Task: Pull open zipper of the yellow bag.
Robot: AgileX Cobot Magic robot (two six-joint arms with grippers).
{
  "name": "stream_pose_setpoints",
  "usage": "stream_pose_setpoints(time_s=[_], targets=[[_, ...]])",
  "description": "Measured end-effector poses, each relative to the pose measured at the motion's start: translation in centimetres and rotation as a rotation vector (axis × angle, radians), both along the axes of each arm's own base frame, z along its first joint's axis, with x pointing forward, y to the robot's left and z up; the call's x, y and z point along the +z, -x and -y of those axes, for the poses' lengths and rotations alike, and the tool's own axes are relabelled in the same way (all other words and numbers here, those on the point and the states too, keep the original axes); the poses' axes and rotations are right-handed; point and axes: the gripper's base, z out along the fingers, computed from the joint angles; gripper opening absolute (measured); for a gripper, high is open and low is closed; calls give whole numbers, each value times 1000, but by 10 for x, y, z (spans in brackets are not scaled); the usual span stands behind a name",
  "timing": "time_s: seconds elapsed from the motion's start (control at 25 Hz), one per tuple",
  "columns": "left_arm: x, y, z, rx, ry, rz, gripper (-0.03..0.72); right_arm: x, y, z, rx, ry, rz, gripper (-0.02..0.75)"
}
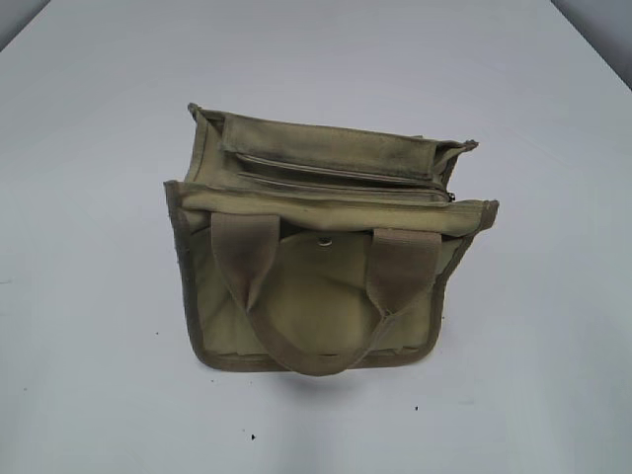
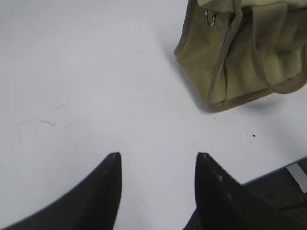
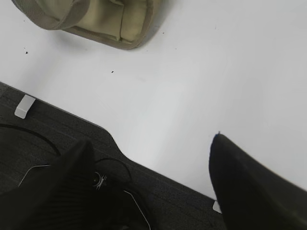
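We see the yellow bag [image 1: 326,267] standing upright mid-desk [image 1: 89,375], dull khaki canvas with darker olive edging and one wide webbing handle drooping over its front. Along its top runs the zipper [image 1: 341,190], with a small silver pull at its right end. Bare white surface surrounds the bag on every side. Our left pincer [image 2: 158,160] hangs half open and empty, well apart from it; our right pincer [image 3: 151,143] gapes wide over the desk's near edge, gripping nothing.

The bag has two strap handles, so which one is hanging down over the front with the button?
The near handle of the yellow bag: it droops in a loop over the front pocket below the snap button. The other handle is not clearly visible.
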Motion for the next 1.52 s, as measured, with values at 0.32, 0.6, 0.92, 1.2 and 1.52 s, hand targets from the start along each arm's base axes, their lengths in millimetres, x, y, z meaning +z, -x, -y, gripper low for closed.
stream_pose_setpoints(time_s=[0.32,0.6,0.92,1.2,1.52], targets=[[0,0,0,0,0,0,382,-1,0,0,4,0,-10,574],[0,0,0,1,0,0,357,0,0,0,2,-2,-11,574],[0,-1,-2,188,1,0,330,2,13,8,-244,-31,105,574],[0,8,-2,255,11,56,329,3,35,9,-265,-57,246,574],[0,16,-3,255,19,105,329,3,37,9,-263,-60,260,574]])
